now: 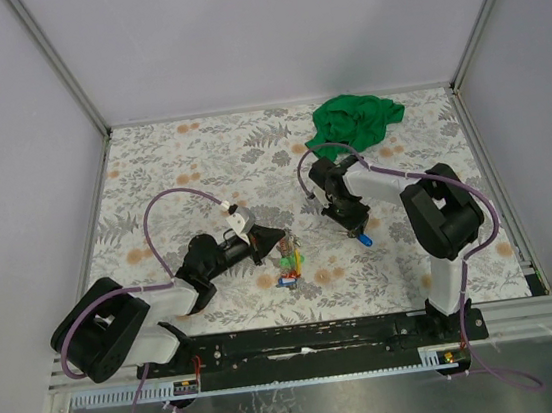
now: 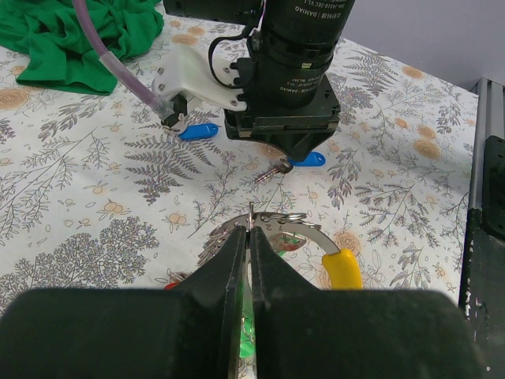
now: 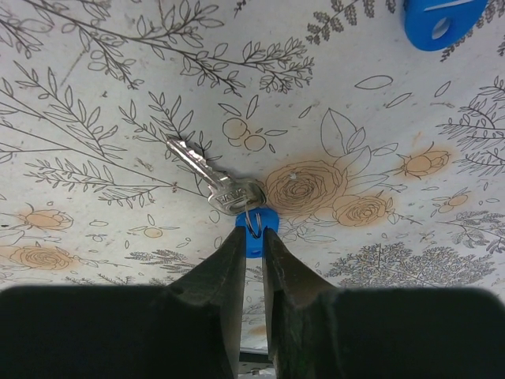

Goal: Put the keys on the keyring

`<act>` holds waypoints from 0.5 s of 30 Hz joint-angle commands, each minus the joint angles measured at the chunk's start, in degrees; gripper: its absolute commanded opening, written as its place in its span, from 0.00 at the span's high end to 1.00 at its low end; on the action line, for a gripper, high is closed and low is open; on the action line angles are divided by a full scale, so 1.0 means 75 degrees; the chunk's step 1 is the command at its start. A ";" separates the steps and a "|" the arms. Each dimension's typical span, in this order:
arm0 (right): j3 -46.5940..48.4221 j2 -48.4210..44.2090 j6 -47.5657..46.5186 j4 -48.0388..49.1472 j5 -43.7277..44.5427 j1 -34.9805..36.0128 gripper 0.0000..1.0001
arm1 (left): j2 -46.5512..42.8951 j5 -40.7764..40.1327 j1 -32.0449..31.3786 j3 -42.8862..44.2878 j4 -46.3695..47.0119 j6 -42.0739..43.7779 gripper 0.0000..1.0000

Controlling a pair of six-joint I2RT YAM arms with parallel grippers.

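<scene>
Between the closing fingers of the right gripper (image 3: 254, 237): one blue key (image 3: 227, 192), about to be taken by its plastic head, blade sticking out free, probably for carrying over. Pinched in the left gripper (image 2: 250, 237): one keyring (image 2: 308, 227), apparently steadied for threading, a yellow key (image 2: 343, 268) against it. Loose nearby: a second blue key (image 3: 438, 20). Half hidden: a red head (image 2: 170, 281) and a green head (image 2: 246, 339), full count unclear.

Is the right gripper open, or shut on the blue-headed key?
Still slightly open: the right gripper has both fingers about to pinch the blue-headed key by its plastic head, nearly touching.
</scene>
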 commanded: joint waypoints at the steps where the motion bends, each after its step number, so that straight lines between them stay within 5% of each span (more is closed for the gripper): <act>1: 0.0300 0.0050 -0.0118 -0.0183 0.0101 0.0097 0.80 | -0.0018 0.0015 0.0052 0.0192 0.0063 0.0158 1.00; 15: 0.0350 0.0206 -0.0183 -0.0149 -0.0026 0.0098 0.87 | 0.0022 0.0047 0.0053 0.0200 0.0064 0.0158 1.00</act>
